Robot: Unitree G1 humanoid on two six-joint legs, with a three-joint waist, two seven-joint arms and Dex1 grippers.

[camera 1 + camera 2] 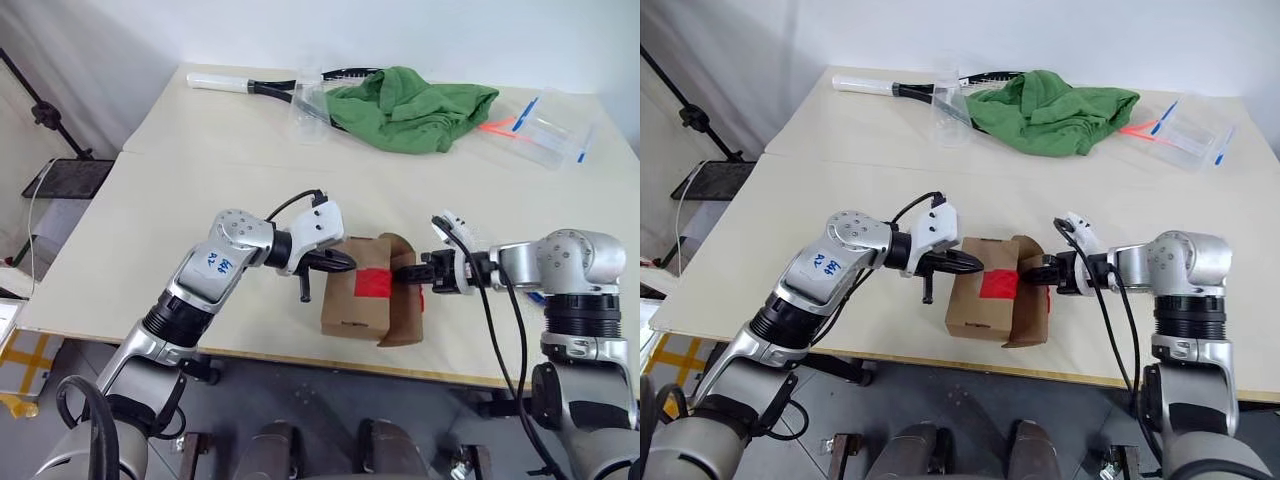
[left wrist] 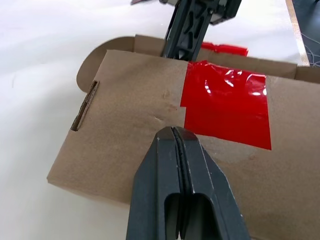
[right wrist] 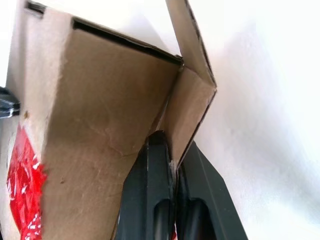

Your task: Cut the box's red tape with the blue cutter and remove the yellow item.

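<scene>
Sitting near the desk's front edge, the box is matte brown cardboard with a glossy, crinkled red tape patch on top. Left gripper hovers over it, fingers pressed together. The right wrist view shows the right gripper pinching the box's side flap.

- Box: brown cardboard, near the table's front edge, one side flap swung out on the right.
- Red tape: square patch on the box top.
- Left claw: closed, tips over the box's left top edge.
- Right claw: pinched on the flap's upper edge.
- Far side: green cloth, racket, clear plastic bags.
</scene>
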